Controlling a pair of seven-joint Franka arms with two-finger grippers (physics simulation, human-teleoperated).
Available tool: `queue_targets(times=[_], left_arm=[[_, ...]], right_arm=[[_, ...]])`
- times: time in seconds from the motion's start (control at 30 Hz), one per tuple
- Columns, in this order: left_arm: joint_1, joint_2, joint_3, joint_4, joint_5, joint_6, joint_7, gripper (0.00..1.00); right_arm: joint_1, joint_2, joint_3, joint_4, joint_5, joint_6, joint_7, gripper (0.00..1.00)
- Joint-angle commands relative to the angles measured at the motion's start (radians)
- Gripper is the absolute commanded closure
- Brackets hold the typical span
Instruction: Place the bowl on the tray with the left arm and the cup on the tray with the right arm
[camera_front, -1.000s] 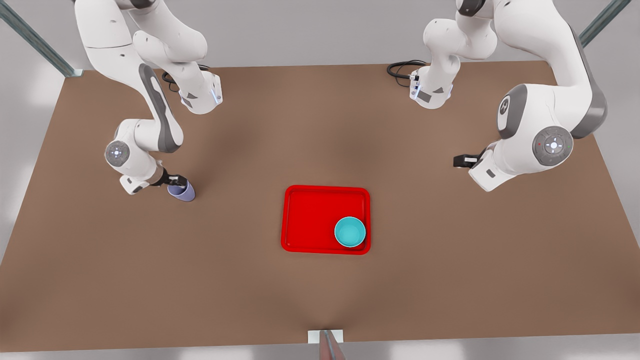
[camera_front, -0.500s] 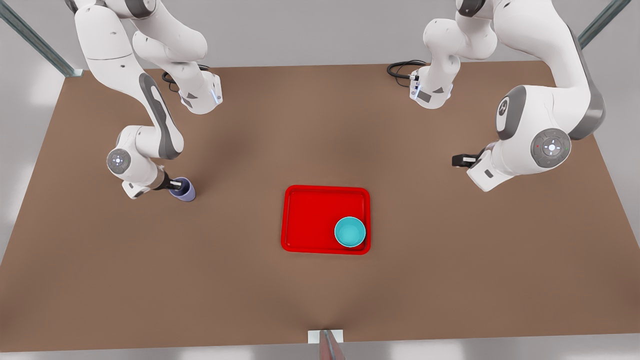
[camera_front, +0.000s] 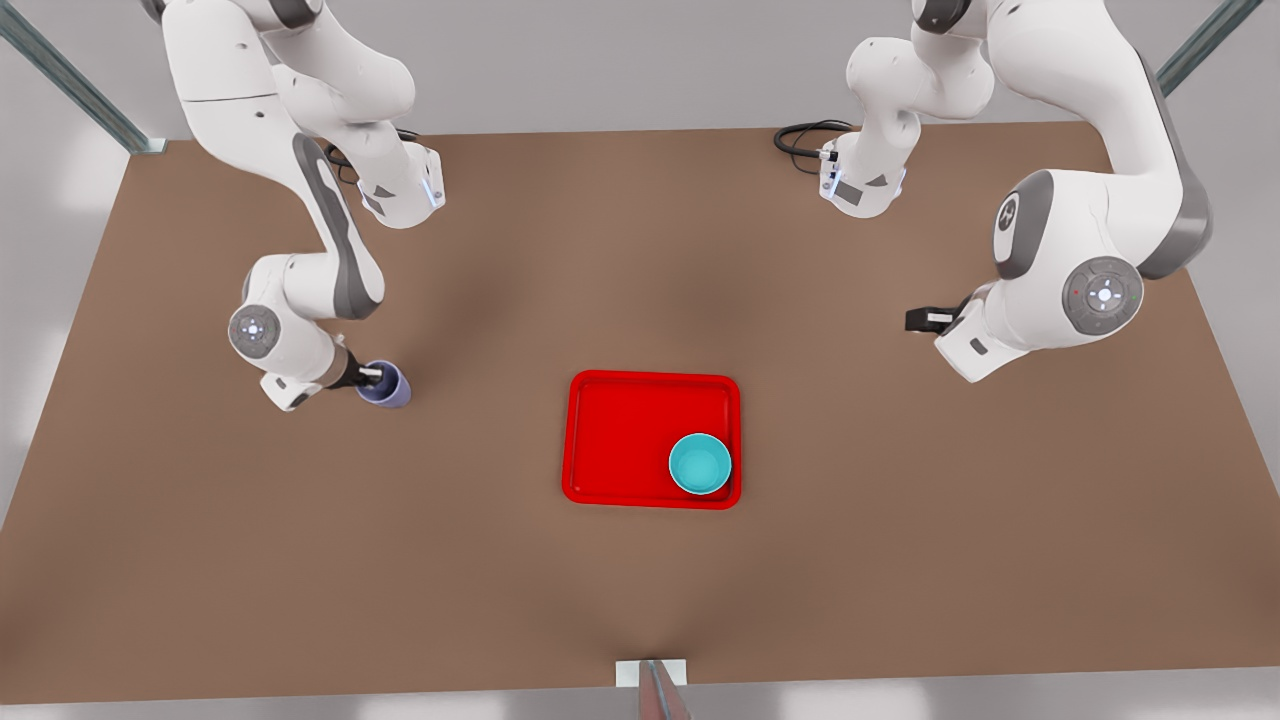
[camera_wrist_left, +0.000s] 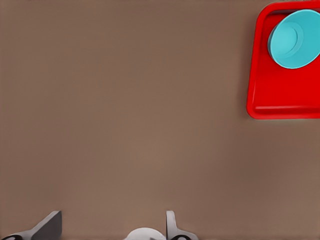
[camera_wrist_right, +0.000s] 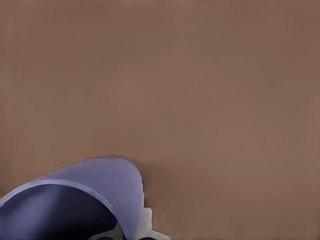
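The turquoise bowl (camera_front: 700, 464) sits in a corner of the red tray (camera_front: 620, 440) at mid-table; both also appear far off in the left wrist view, bowl (camera_wrist_left: 295, 39) on tray (camera_wrist_left: 280, 97). The lavender cup (camera_front: 386, 385) is at the front view's left, tilted, with my right gripper (camera_front: 372, 377) shut on its rim. Up close, the cup's wall is between that gripper's fingertips. My left gripper (camera_front: 925, 320) waits at the front view's right, well away from the tray, with its fingers (camera_wrist_left: 50, 226) open and nothing between them.
The brown table (camera_front: 640, 580) is bare around the tray. The two arm bases (camera_front: 400, 195) and black cables (camera_front: 800, 140) stand at the far edge. A small white bracket (camera_front: 650, 672) sits at the near edge.
My right arm has carried the cup a short way toward the front view's right, toward the tray. The left arm, the bowl and the tray have stayed put.
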Motion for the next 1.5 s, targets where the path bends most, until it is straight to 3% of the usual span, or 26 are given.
queue_targets(times=[0.0,0.1,0.33,0.4,0.57,0.83,1.27,1.3,1.37,1.4,1.47], left_arm=[[0.000,0.000,0.000,0.000,0.001,0.000,0.000,0.00],[0.000,-0.002,0.002,0.000,0.001,-0.005,0.000,0.00],[0.000,0.000,0.005,-0.002,0.001,-0.005,-0.003,0.00],[0.000,0.001,0.005,-0.002,0.001,-0.005,-0.003,0.00],[0.000,0.001,0.005,-0.003,0.001,-0.005,-0.006,0.00],[0.000,0.003,0.005,-0.002,0.001,-0.005,-0.011,0.00],[0.000,0.015,0.005,-0.003,0.001,-0.005,-0.017,0.00],[0.000,0.017,0.005,-0.005,0.001,-0.005,-0.017,0.00],[0.000,0.017,0.005,-0.005,0.001,-0.005,-0.017,0.00],[0.000,0.018,0.005,-0.005,0.001,-0.005,-0.015,0.00],[0.000,0.018,0.006,-0.005,0.001,-0.005,-0.015,0.00]], right_arm=[[-0.004,0.002,0.002,0.016,-0.009,-0.013,0.009,0.79],[0.016,0.019,0.045,0.115,0.000,-0.087,0.009,0.79],[0.018,0.111,0.248,0.266,0.000,-0.091,0.025,0.79],[0.018,0.158,0.323,0.324,0.000,-0.102,0.107,0.79],[0.018,0.316,0.403,0.551,-0.003,-0.099,0.159,0.79],[0.225,0.562,0.346,0.915,-0.036,-0.173,0.157,0.79],[0.277,0.678,0.406,0.901,-0.256,-0.050,0.142,0.79],[0.282,0.678,0.406,0.893,-0.262,-0.050,0.142,0.75],[0.282,0.683,0.407,0.889,-0.265,-0.048,0.145,0.16],[0.282,0.685,0.407,0.884,-0.270,-0.048,0.145,0.00],[0.282,0.688,0.415,0.879,-0.277,-0.048,0.145,0.00]])
